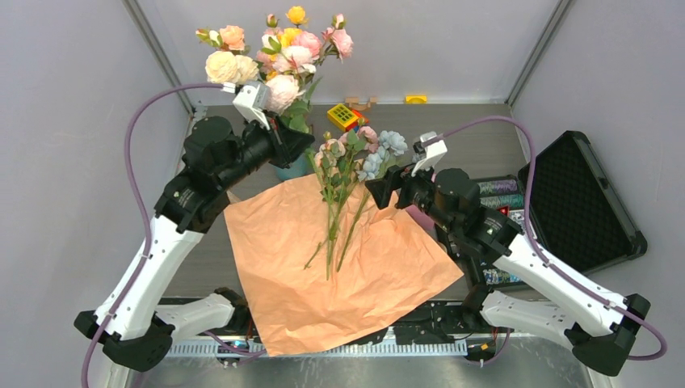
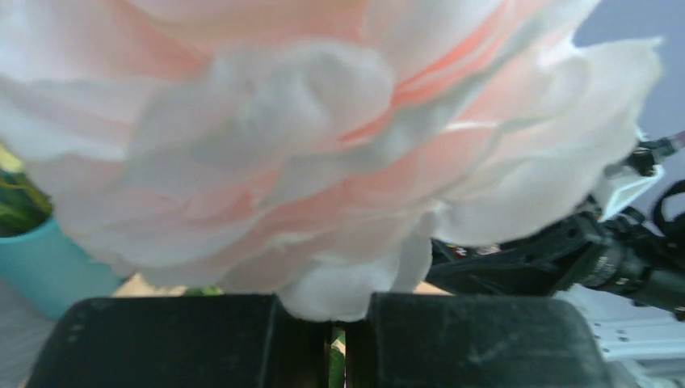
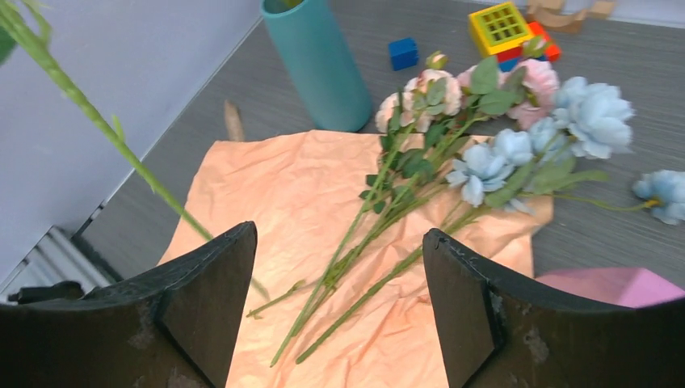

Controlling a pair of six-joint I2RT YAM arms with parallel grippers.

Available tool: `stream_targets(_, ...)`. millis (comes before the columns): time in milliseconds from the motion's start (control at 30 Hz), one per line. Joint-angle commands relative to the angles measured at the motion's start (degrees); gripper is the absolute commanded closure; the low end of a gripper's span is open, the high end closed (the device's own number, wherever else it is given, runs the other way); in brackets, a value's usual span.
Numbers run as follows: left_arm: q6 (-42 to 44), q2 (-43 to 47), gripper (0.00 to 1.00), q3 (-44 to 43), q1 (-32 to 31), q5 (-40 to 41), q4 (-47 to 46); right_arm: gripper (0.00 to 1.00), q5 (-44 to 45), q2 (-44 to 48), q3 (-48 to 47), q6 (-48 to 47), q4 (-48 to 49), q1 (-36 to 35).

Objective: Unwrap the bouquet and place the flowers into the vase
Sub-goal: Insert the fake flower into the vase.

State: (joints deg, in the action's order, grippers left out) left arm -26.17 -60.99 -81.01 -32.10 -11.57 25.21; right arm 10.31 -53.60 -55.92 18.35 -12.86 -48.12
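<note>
The tan-orange wrapping paper [image 1: 339, 267] of the bouquet lies spread flat on the table. Several pink and pale-blue flowers [image 1: 351, 166] lie loose on it, stems toward me. The teal vase [image 1: 292, 170] stands at the paper's far left corner, half hidden by my left arm. My left gripper [image 1: 300, 147] is beside its mouth, shut on a thin green stem [image 2: 338, 360]. A large pale pink bloom [image 2: 323, 137] fills the left wrist view, and a bunch of cream, pink and yellow blooms [image 1: 271, 52] rises above that gripper. My right gripper [image 3: 339, 234] hangs open over the stems [image 3: 363, 242], holding nothing.
Coloured toy blocks [image 1: 343, 115] sit behind the flowers. An open black case [image 1: 577, 202] lies at the right. A pink box [image 3: 614, 283] is beside the paper's right edge. One pale-blue flower [image 3: 666, 194] lies off the paper. A long green stem [image 3: 81, 105] crosses the right wrist view's left side.
</note>
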Motion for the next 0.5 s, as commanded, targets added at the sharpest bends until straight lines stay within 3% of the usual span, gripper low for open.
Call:
stream_targets(0, 13.9, 0.3, 1.00, -5.1, 0.8, 10.7, 4.6, 0.18, 8.9, 3.8, 1.5, 0.3, 0.0, 1.2)
stream_targets(267, 25.7, 0.8, 1.00, -3.9, 4.1, 18.1, -11.7, 0.13, 6.4, 6.9, 5.2, 0.2, 0.1, 8.5)
stream_targets(467, 29.9, -2.9, 1.00, -8.5, 8.6, 15.6, -15.9, 0.12, 1.9, 10.0, 7.8, 0.9, 0.1, 15.6)
